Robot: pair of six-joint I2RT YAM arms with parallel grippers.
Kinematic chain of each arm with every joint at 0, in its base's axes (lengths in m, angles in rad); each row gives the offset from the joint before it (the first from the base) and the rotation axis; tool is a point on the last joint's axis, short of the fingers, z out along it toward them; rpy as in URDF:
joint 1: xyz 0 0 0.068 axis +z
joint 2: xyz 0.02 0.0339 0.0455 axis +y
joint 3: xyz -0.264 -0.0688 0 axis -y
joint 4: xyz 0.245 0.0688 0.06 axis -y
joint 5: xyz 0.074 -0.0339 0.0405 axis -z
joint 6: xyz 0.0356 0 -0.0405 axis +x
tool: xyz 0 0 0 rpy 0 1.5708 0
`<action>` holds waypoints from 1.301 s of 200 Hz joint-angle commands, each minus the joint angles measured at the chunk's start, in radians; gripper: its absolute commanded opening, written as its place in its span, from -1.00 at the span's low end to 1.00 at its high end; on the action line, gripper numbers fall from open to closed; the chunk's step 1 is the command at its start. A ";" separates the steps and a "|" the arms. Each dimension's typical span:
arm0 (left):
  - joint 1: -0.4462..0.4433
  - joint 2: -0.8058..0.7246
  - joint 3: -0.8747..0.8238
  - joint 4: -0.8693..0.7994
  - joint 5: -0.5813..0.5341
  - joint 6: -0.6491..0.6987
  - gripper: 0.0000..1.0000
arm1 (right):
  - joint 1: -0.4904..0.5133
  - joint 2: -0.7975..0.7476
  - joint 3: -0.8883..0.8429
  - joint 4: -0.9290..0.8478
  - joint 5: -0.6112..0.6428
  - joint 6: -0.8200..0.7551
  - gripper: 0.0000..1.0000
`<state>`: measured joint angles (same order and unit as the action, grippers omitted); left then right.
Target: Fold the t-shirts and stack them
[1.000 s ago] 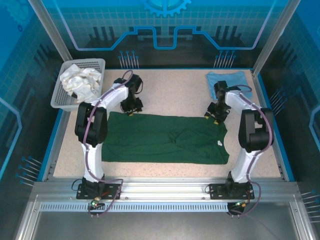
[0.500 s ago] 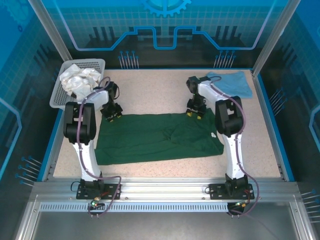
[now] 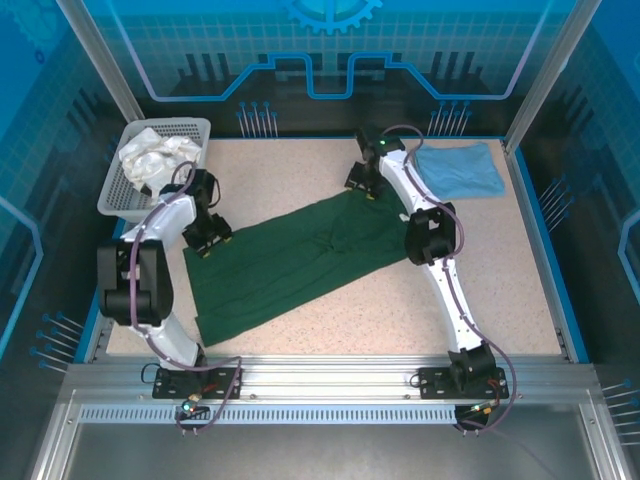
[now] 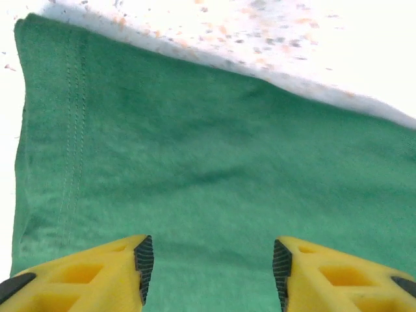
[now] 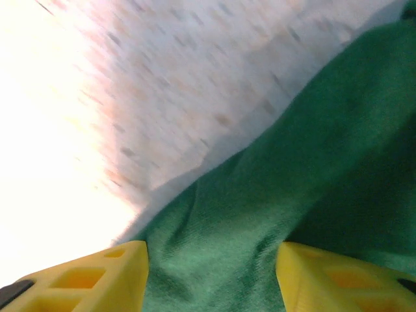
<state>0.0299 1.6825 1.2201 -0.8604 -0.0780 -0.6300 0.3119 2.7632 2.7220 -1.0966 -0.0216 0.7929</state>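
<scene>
The dark green t-shirt [image 3: 290,260] lies folded in a long band, slanting from the near left to the far middle of the table. My left gripper [image 3: 207,243] is open over its left end, jaws wide apart above flat green cloth [image 4: 214,162] with a stitched hem at the left. My right gripper [image 3: 361,187] is open at the shirt's far right end, where rumpled green cloth [image 5: 260,214] lies between and under the yellow fingers [image 5: 104,273]. The light blue t-shirt [image 3: 458,170] lies folded at the far right corner.
A white mesh basket [image 3: 190,127] holding crumpled white cloth stands at the far left corner, close to my left arm. Speckled tabletop [image 3: 400,310] shows near the front right. Blue rails edge the table.
Both arms swung left, the right one also away, with the green shirt, turning it from level to slanted. Both grippers' jaws have widened and the cloth now rests on the table.
</scene>
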 commanded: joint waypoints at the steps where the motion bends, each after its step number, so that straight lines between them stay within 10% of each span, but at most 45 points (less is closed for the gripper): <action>1: -0.067 -0.079 0.025 -0.072 0.064 0.004 0.13 | -0.041 0.062 0.094 0.119 -0.118 0.038 0.16; 36: -0.193 -0.064 0.055 -0.052 0.064 0.066 0.12 | -0.055 -0.168 -0.002 0.090 -0.092 0.034 0.19; 89: -0.272 0.043 -0.040 -0.047 0.043 0.156 0.06 | -0.056 -0.593 -0.818 0.054 0.003 0.068 0.13; 121: -0.271 0.045 -0.110 -0.063 0.082 0.174 0.06 | -0.062 -0.586 -0.995 0.127 0.009 0.093 0.12; 217: -0.274 -0.170 -0.017 -0.204 -0.022 0.110 0.23 | -0.041 0.068 -0.037 -0.025 0.028 0.004 0.14; 260: -0.274 -0.275 -0.120 -0.199 -0.048 0.072 0.36 | -0.093 0.069 0.094 0.172 -0.127 0.063 0.29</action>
<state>-0.2424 1.4590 1.1641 -1.0073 -0.0898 -0.5224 0.2562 2.7976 2.7667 -1.0199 -0.0422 0.8242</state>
